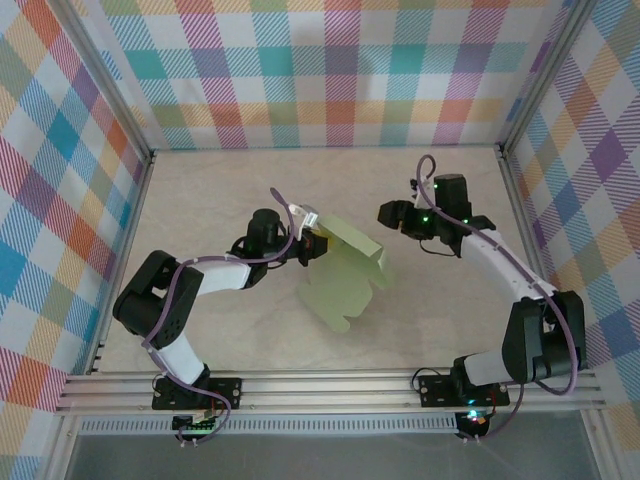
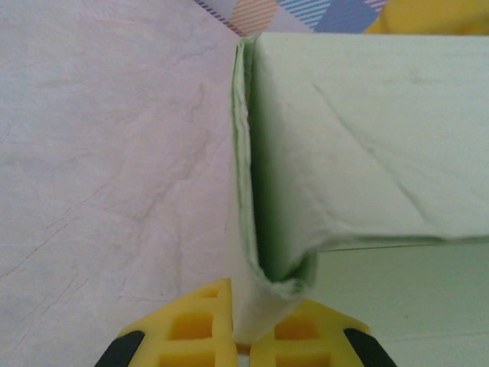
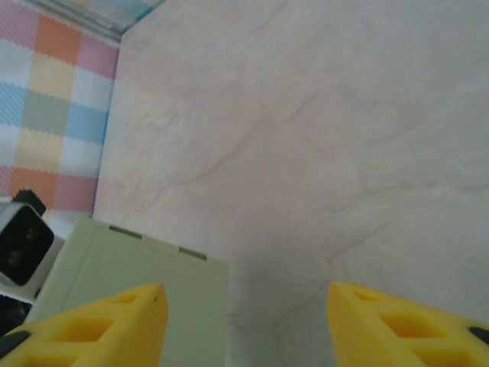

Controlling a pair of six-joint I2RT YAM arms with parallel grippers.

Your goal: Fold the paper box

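Note:
The paper box (image 1: 345, 275) is a pale green sheet in the middle of the table, partly folded, with one panel raised at its far side and rounded flaps lying flat toward the front. My left gripper (image 1: 312, 243) is shut on the box's raised left edge. In the left wrist view the yellow fingers (image 2: 191, 329) pinch the doubled edge of the paper box (image 2: 359, 138). My right gripper (image 1: 385, 213) hovers just past the box's far right corner, open. Table and part of a box panel show between its fingers (image 3: 405, 321), and a corner of the paper box (image 3: 145, 267) lies behind the left finger.
Plaid walls (image 1: 320, 70) close in the table (image 1: 230, 190) on three sides, with metal posts at the back corners. An aluminium rail (image 1: 330, 390) runs along the near edge and carries both arm bases. The left wrist camera housing (image 3: 23, 245) shows at the right wrist view's left edge.

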